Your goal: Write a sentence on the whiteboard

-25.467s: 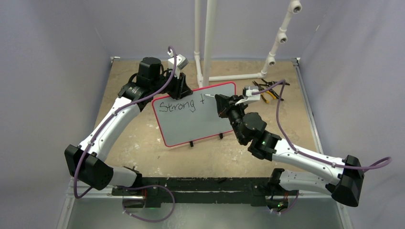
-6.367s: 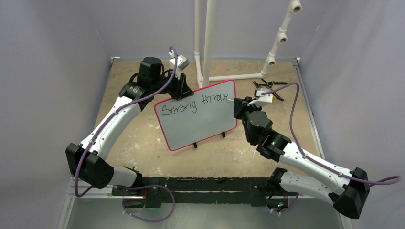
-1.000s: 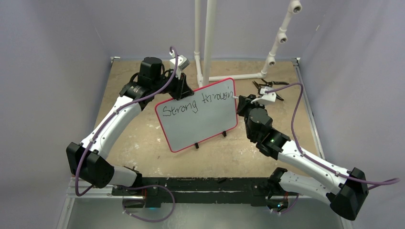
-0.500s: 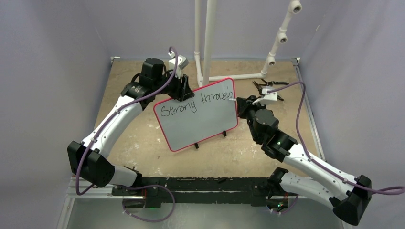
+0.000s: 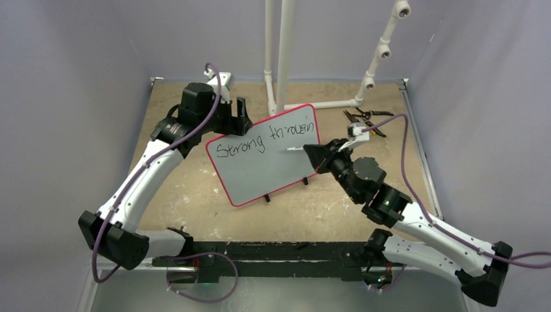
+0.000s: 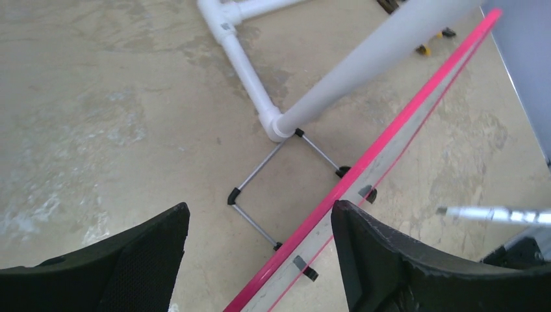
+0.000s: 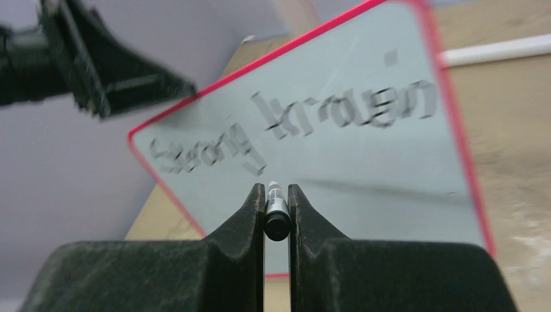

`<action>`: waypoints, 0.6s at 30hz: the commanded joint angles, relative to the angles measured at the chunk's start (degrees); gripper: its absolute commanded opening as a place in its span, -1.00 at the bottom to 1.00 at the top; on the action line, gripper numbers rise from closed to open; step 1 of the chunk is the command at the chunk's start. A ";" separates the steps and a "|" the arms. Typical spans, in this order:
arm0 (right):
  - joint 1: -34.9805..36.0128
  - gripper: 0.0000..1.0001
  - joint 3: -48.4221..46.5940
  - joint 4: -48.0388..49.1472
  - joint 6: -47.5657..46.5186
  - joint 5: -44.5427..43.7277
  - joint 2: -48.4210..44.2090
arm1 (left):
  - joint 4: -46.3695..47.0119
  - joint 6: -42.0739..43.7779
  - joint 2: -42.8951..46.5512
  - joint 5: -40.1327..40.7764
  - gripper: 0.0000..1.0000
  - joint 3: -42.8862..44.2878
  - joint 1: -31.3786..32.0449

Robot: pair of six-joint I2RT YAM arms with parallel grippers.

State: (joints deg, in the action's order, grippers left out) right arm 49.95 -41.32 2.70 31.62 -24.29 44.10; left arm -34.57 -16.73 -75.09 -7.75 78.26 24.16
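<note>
Top external: whiteboard [image 5: 260, 172] stands upright, long axis left-right.

The top external camera sat high above and behind the arm bases and looked down across the whole table [image 5: 195, 195]. The left wrist camera hung close over the whiteboard [image 6: 390, 136], facing steeply down along its red top edge to the pipe frame [image 6: 242, 62] behind. The right wrist camera faced the board's written side from nearby, roughly level. All three views shared the whiteboard; both wrist views shared the marker [image 7: 276, 211].
</note>
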 commanded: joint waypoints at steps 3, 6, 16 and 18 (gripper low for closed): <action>12.99 -1.00 0.15 6.12 5.40 -3.00 5.46 | -6.12 -11.03 9.16 16.42 0.59 0.37 -0.78; 18.18 -1.00 1.36 11.17 6.11 -4.93 8.33 | -7.78 -13.70 12.53 19.20 0.61 -0.79 -0.87; 26.22 -1.00 2.03 21.61 2.22 -8.63 16.59 | -10.82 -17.70 19.89 16.53 0.62 -4.46 -0.87; 26.99 -1.00 1.30 22.27 1.16 -9.91 18.61 | -10.67 -18.25 20.79 16.44 0.63 -6.00 -0.87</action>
State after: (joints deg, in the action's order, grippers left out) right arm 75.61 -39.27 18.98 35.18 -30.68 60.34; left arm -44.62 -32.42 -56.45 9.23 74.37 23.64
